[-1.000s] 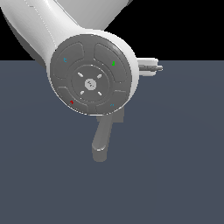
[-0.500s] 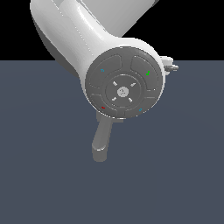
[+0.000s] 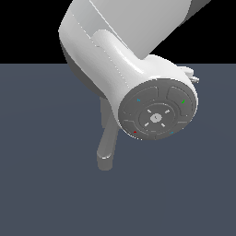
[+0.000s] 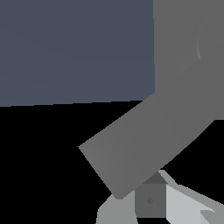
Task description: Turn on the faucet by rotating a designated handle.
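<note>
the glossy white robot arm (image 3: 115, 50) fills the upper middle of the exterior view, its round grey end cap (image 3: 156, 115) turned toward the camera and hiding nearly all of the faucet (image 3: 107, 145). only the thick rounded spout and a strip of the grey block behind it show, the spout hanging down below the arm onto the dark blue-grey floor (image 3: 46, 184), toward the exterior view's left of the cap. in the wrist view a wide flat grey bar, apparently the handle (image 4: 144, 140), slants across very close to the camera, with part of the gripper (image 4: 151, 201) just behind its lower end. whether the pincer is wide or closed cannot be told.
</note>
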`<control>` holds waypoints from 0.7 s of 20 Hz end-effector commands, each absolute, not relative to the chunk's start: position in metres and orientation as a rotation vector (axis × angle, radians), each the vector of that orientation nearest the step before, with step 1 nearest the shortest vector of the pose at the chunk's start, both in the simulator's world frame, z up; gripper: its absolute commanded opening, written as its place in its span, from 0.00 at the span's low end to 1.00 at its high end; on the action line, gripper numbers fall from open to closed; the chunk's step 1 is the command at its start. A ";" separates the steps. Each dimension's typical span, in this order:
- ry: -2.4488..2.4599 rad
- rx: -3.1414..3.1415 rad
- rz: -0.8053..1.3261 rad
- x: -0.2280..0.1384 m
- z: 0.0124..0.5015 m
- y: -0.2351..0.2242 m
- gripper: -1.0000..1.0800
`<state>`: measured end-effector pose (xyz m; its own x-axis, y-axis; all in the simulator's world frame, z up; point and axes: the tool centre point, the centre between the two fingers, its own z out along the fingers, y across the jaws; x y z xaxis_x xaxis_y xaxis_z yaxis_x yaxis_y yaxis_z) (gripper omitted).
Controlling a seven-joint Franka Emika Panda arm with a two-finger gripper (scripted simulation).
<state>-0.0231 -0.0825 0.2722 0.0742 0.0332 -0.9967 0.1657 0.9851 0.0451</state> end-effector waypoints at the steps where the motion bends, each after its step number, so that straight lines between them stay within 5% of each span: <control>1: 1.545 0.098 -0.091 -0.021 0.260 -0.079 0.00; 14: 1.537 0.096 -0.101 -0.023 0.240 -0.103 0.00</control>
